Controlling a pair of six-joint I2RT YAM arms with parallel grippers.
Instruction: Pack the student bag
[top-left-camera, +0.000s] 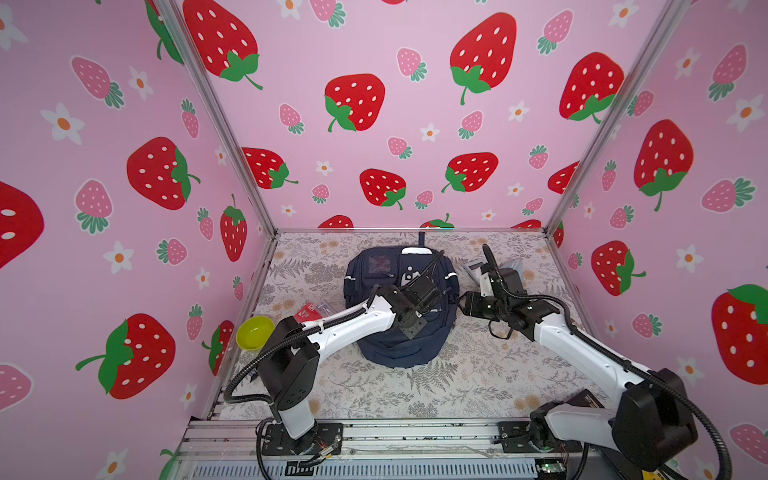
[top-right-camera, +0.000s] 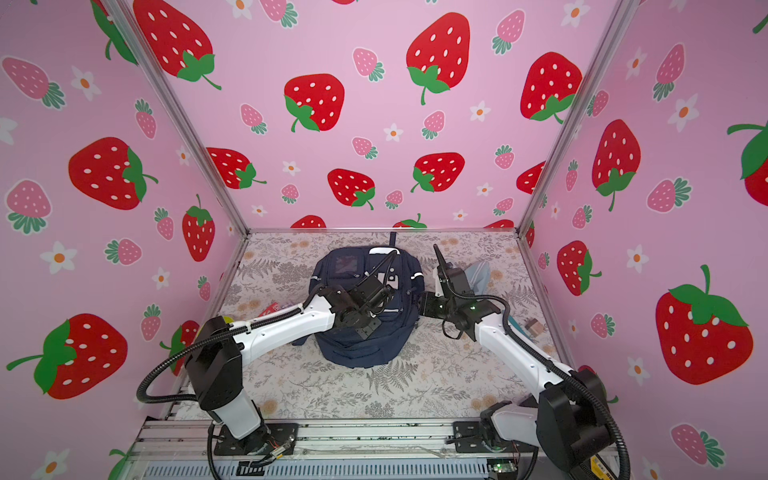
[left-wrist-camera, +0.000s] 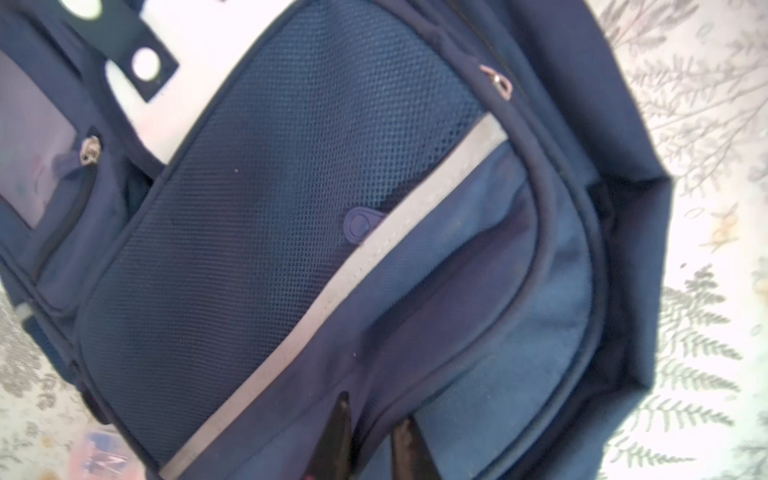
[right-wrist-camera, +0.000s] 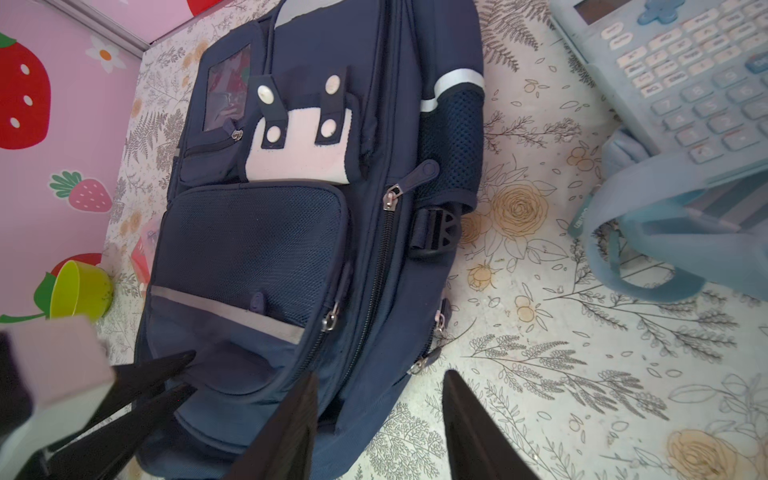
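Farthest left I have a lime-green plastic bowl (top-left-camera: 254, 332) by the wall on the fern-printed tablecloth (top-left-camera: 374, 395), with a flat red packet (top-left-camera: 307, 311) just beside it. Both also show, small, in the right wrist view. Next comes the left gripper (left-wrist-camera: 376, 409). Both top views hide its fingers under the wrist, so I go by its own camera. There the two black fingertips (left-wrist-camera: 343, 409) stand a narrow slit apart with a ridge of navy cloth pinched between them, just below the grey reflective stripe of the front mesh pocket. The right wrist view shows the same from the side, both tips pressed into that lower pocket. The student bag (top-left-camera: 399, 345), a large navy blue fabric backpack, lies flat on its back in the middle of the table, top loop toward the back wall, directly under that gripper. The right gripper (right-wrist-camera: 380, 374) hangs at the bag's right flank, jaws about half spread and holding nothing. One finger overlaps the bag's zipped side; the other is over bare cloth. Only that wrist view gives me the pale blue keypad calculator (right-wrist-camera: 685, 83) and a light blue strapped pouch (right-wrist-camera: 665, 232) clearly, well right of the bag. A small brown block (top-right-camera: 534, 326) by the right wall shows in a top view where the arm does not cover it.
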